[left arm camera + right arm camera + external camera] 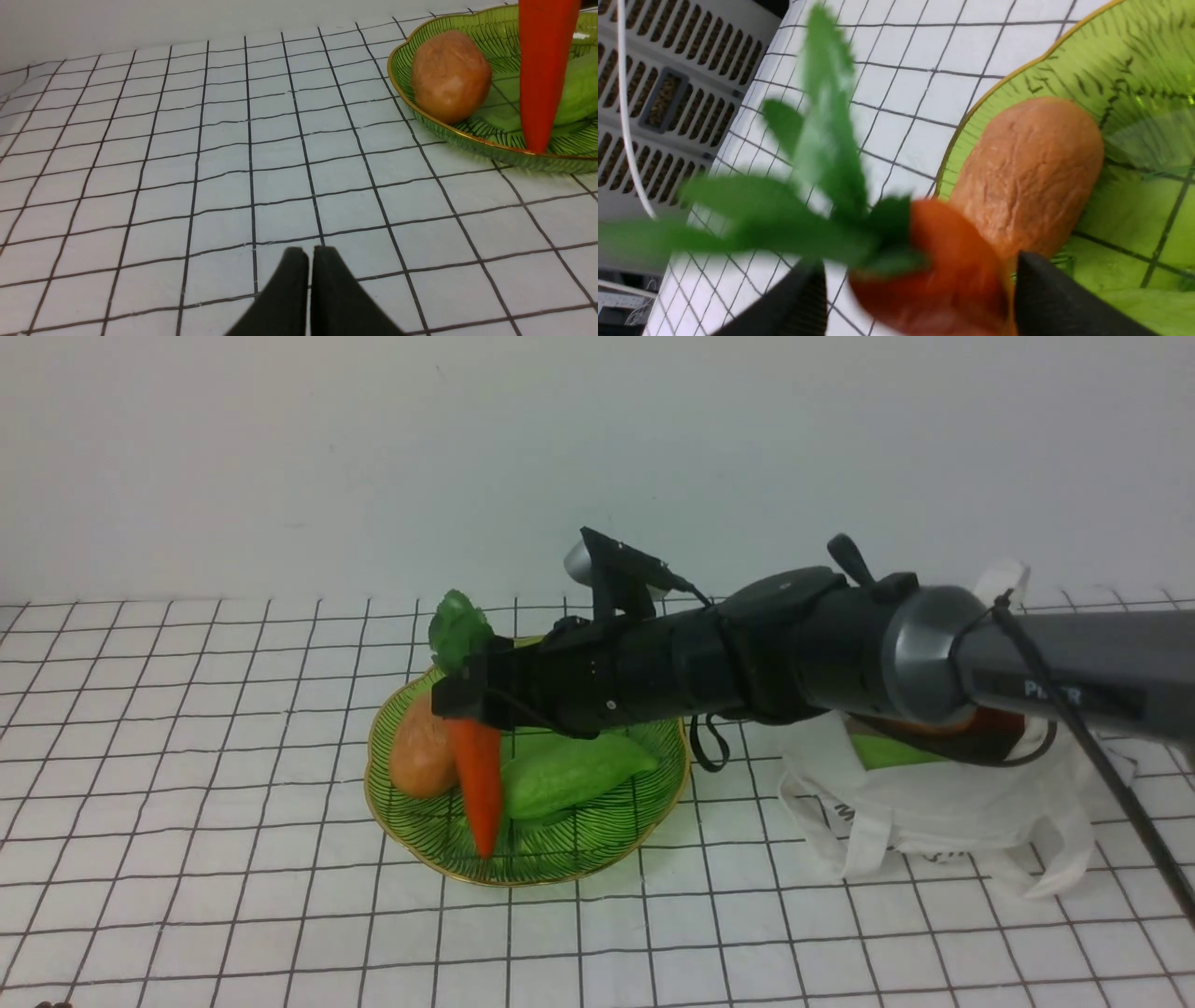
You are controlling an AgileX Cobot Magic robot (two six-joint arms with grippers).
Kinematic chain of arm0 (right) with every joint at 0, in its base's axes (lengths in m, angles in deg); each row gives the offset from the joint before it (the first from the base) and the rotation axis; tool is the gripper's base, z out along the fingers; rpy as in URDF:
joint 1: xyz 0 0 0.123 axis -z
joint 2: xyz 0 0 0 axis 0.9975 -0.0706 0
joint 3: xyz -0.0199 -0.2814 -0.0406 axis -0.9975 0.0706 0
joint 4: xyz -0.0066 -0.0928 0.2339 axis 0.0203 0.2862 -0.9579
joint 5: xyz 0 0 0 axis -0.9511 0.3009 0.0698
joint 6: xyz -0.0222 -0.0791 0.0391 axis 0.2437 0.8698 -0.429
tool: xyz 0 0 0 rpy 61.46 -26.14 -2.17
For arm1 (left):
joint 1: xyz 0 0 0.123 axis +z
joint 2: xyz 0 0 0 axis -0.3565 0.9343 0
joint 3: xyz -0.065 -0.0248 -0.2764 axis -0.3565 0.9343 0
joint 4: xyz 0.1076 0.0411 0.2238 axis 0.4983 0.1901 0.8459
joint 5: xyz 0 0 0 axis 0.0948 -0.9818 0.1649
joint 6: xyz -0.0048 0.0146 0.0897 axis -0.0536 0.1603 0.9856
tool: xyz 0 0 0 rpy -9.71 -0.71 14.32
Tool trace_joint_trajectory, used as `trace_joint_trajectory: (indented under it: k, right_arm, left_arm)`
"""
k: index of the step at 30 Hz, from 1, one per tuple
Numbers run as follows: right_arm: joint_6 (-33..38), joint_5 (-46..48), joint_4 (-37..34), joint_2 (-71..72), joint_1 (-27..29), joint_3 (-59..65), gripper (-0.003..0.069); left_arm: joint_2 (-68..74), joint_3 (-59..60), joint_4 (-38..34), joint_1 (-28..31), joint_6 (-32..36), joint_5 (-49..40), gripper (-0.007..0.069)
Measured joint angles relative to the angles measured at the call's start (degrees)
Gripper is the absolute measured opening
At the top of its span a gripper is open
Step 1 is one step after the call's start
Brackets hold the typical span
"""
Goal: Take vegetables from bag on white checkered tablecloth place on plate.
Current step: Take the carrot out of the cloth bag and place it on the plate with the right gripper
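Closest to the right wrist lens: carrot (943, 275), blurred, leaves up. Hangs with long axis upright, tip down over the plate (597, 859), between potato (420, 751) and gourd (569, 775). Flanked at the crown by right gripper (457, 695); cannot tell whether pinched or loosed. Rightward, bag (934, 812) on tablecloth (187, 803). On the plate's other side, left gripper (309, 261), pressed together, low over the cloth.

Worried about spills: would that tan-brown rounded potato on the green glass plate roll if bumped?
The tan-brown potato looks rounded, so it would probably roll. The raised rim of the green glass plate would likely stop it.
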Motion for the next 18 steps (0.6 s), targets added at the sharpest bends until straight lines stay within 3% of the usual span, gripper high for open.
trace_joint_trajectory:
  k: [4, 10, 14, 18]
  right_arm:
    - [-0.1, -0.6, 0.0, 0.0, 0.0, 0.0, 0.0591]
    - [-0.1, -0.6, 2.0, 0.2, 0.4, 0.0, 0.0604]
    - [-0.2, -0.2, 6.5, 1.7, 1.2, 0.0, 0.0588]
    - [-2.3, 0.3, 16.9, 7.0, 1.9, 0.0, 0.0489]
  left_arm:
    - [0.0, 0.0, 0.0, 0.0, 0.0, 0.0, -0.0008]
    - [0.0, 0.0, 0.0, 0.0, 0.0, 0.0, -0.0008]
    - [0.0, 0.0, 0.0, 0.0, 0.0, 0.0, -0.0008]
    - [0.0, 0.0, 0.0, 0.0, 0.0, 0.0, -0.0008]
